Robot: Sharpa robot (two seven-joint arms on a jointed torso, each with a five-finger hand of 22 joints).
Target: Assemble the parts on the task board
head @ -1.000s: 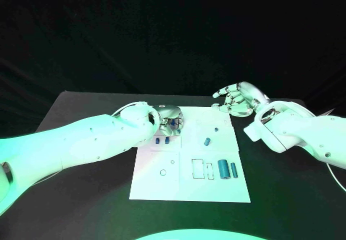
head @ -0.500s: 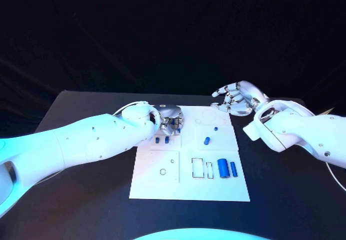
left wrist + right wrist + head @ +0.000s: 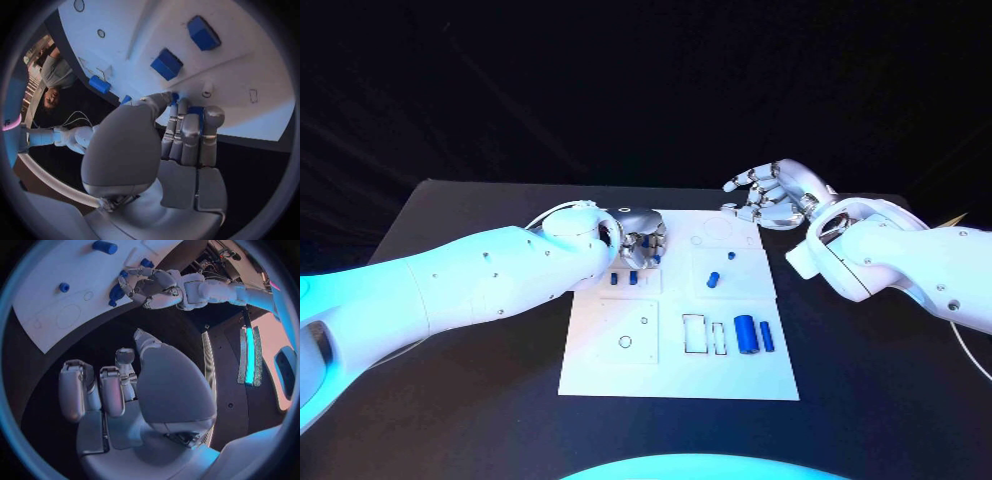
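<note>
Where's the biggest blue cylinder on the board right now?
In the head view the large blue cylinder lies on the near right part of the task board, between a slimmer blue part and two empty rectangular outlines.

Board far-left: left hand [image 3: 640, 243] sits low over the task board [image 3: 610, 372], partly blocking a larger blue part [image 3: 625, 280].
Board far-right edge: right hand [image 3: 773, 195] hovers (fingers curled).
Board near half: open.

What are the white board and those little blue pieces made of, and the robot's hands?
The task board looks like matte white plastic or painted sheet: flat, dull, with thin outlines. The blue parts seem smooth moulded plastic, evenly coloured. The left hand and right hand look like silvery metal or metallic-coated plastic, faintly glossy; I can't tell which.
</note>
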